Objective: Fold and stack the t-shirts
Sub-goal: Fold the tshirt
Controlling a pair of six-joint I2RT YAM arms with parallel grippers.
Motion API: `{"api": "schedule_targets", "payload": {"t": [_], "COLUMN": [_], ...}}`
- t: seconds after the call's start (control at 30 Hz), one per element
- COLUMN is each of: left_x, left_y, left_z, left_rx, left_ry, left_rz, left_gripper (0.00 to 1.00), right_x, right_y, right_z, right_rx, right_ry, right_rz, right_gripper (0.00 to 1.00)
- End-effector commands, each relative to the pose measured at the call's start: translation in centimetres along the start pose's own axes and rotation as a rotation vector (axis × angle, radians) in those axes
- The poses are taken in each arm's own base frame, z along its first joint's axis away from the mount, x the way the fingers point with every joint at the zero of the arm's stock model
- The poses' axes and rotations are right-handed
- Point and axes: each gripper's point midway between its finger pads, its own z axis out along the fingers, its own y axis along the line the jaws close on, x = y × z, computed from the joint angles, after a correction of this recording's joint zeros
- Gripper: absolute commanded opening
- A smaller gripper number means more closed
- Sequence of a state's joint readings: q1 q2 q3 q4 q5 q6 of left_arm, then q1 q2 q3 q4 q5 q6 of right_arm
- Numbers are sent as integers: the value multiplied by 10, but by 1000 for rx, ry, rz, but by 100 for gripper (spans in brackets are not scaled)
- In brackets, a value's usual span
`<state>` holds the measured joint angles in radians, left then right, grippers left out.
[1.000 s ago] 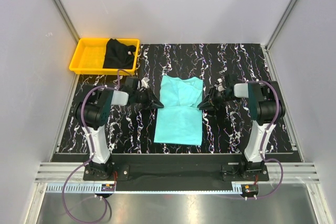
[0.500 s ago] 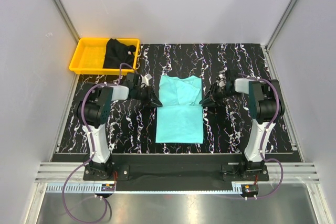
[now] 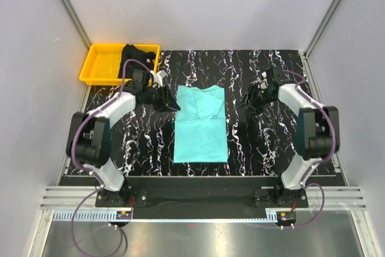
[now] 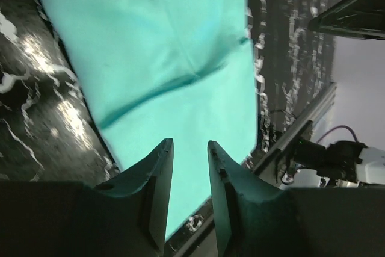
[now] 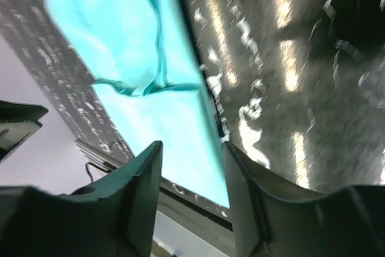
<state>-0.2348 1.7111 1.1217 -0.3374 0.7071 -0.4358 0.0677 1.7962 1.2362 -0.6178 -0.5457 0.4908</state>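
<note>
L gripper [image 4: 189, 146]: jaws apart, nothing btwn them, teal cloth showing thru the gap. R gripper [image 5: 192, 147]: same, jaws apart & empty, looking down where the cloth's right edge meets the table [image 5: 289, 88]. In the top view both sit level w/ each other by the far half of the teal t-shirt [image 3: 200, 133], L just beside its left edge, R a little off its right edge. Shirt lies flat mid-table as a long narrow strip, sleeves tucked in, collar end far, a crease across near the middle. Black t-shirt [image 3: 135, 58] is bunched in the yellow tray [image 3: 99, 67] far-left, not yet folded. Step in hand looks like the crosswise fold, near half onto far half. To do it well: come down on the two near corners at matching height, pinch all layers incl. the tucked sleeves, lift only enough to clear, carry both sides together so the strip doesn't skew, lay near edge square on the far edge, then let go.
</note>
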Motion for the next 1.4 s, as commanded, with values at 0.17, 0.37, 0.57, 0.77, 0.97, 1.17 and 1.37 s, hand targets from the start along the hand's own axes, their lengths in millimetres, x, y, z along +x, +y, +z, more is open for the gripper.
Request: {"api": "schedule_targets", "payload": {"t": [0.17, 0.37, 0.57, 0.77, 0.97, 1.17, 1.37], "left_x": [80, 152, 179, 192, 203, 214, 220], "left_y": [2, 20, 24, 41, 51, 58, 65], "left_z": [-65, -52, -36, -24, -16, -13, -13], "left_rx": [-129, -129, -141, -135, -192, -232, -263], "left_ry": [-202, -200, -189, -234, -193, -187, -190], "left_rz": [-261, -569, -687, -799, -843, -893, -931], "left_gripper": [37, 56, 52, 50, 44, 39, 39], "right_x": [112, 180, 202, 207, 208, 210, 210], "right_y": [11, -1, -25, -49, -56, -51, -55], "right_z": [-37, -21, -4, 7, 18, 24, 28], "right_rx": [-81, -123, -85, -71, -49, -41, -16], "right_ry": [-35, -29, -19, -68, -57, -42, -59], "right_rz": [147, 346, 452, 551, 558, 548, 558], "right_gripper": [59, 59, 58, 59, 57, 55, 52]}}
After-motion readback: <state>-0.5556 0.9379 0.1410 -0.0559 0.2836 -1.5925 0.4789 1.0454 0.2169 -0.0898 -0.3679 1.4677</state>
